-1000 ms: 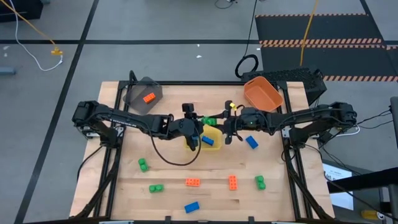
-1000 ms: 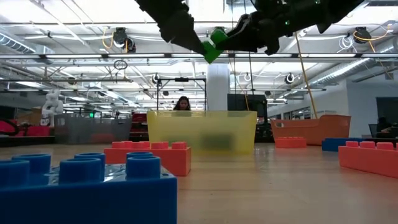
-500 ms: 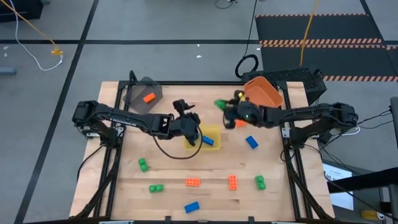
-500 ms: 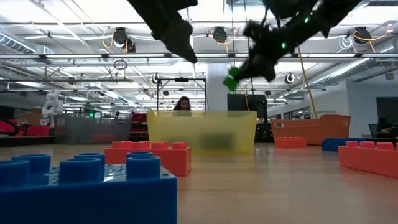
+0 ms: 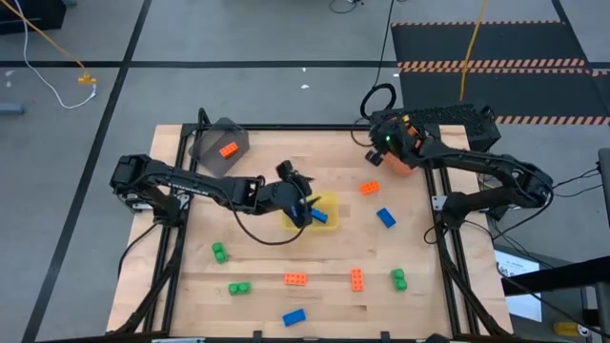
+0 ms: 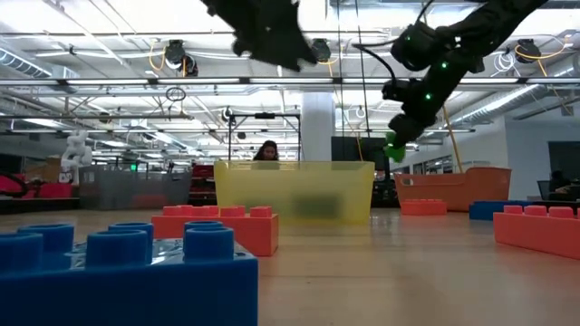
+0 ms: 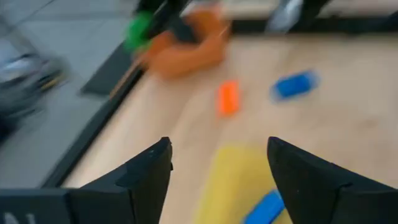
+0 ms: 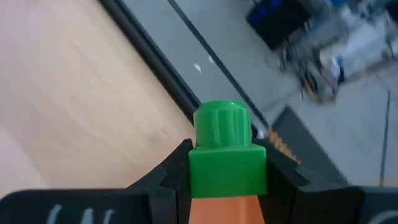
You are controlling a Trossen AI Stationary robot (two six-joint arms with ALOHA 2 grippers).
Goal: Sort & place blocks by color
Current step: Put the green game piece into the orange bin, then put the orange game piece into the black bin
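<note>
A small green block [image 8: 227, 163] with one stud showing sits in my right gripper [image 8: 227, 186], which hangs at the far right of the table [image 5: 376, 152], beside the orange bin [image 5: 402, 164]; in the low view the green block [image 6: 395, 152] is high off the table. My left gripper [image 7: 217, 177] stands open over the yellow bin [image 5: 326, 205], with nothing between its fingers. A blue block [image 5: 318, 217] lies inside that bin. Other blocks lie loose on the wood: orange [image 5: 369, 188], blue [image 5: 385, 217] and green [image 5: 218, 252]. My right gripper pinches the green block by two opposite side walls [image 8: 198, 168], one finger on each. The stud [image 8: 222, 123] points out ahead of the fingers. They slant downward from the table's right side. The block is lifted clear of table and bins.
A grey bin [image 5: 214, 152] at the far left holds an orange block [image 5: 229, 150]. Near the front lie two orange blocks [image 5: 295, 279] [image 5: 356, 279], green ones [image 5: 238, 288] [image 5: 397, 278] and a blue one [image 5: 294, 317]. A person shows far behind the table [image 6: 266, 150].
My right gripper has swung from above the yellow bin toward the table's far right, over to the orange bin, turning and sinking a little, with the green block still between its fingers. My left gripper has rolled about its own line while staying over the yellow bin.
</note>
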